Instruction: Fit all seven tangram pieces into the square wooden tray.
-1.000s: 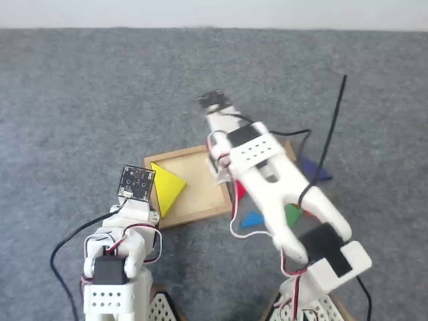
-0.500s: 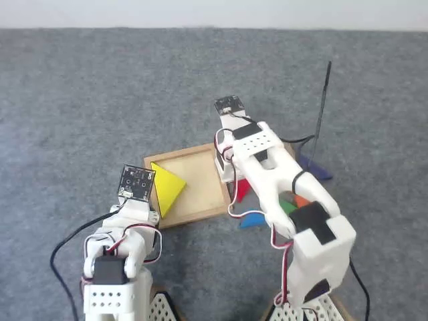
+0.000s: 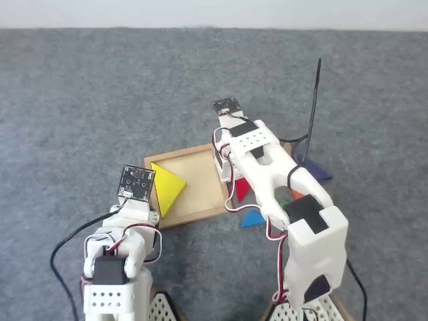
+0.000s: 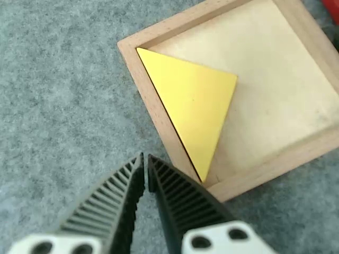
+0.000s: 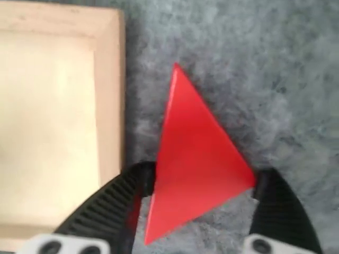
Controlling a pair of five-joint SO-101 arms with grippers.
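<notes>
Right end effector (image 5: pixel 201 179) spread, astride one red triangle (image 5: pixel 195 151)

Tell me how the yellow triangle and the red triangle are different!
The yellow triangle lies inside the wooden tray; the red triangle lies on the carpet beside it. The red one sits between the fingers of the right gripper; the yellow one has no gripper around it. Both are flat triangles.

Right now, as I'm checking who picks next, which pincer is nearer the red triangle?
Right. The right pincer straddles the red triangle on the carpet beside the tray; the left pincer hangs shut off the tray's left side, by the yellow triangle.
</notes>
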